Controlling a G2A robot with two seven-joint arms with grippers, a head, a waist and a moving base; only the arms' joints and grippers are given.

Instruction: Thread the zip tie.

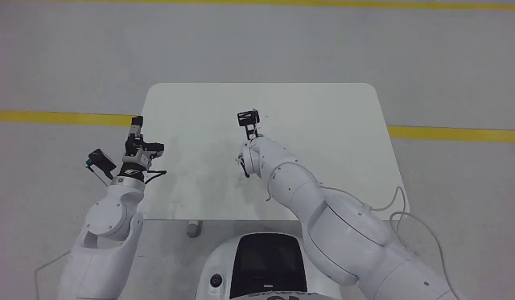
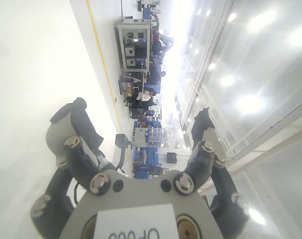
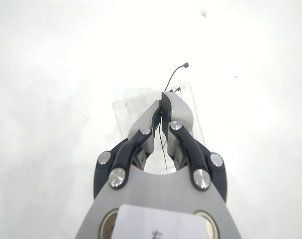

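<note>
Right gripper [image 3: 161, 100]: clamped on black zip tie [image 3: 174, 73], above clear plate [image 3: 194, 110].
Left gripper [image 2: 141, 111]: jaws apart, at table's [image 1: 322, 115] 9 o'clock edge.

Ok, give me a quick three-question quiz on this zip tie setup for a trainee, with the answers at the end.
1. True or false: the right gripper is shut on the black zip tie.
2. What lies on the table beneath that gripper? A) a clear plastic block B) a red bowl C) a spool of wire
3. Fill in: the left gripper is ____ and holds nothing.

Key: 1 true; 2 A; 3 open.
</note>
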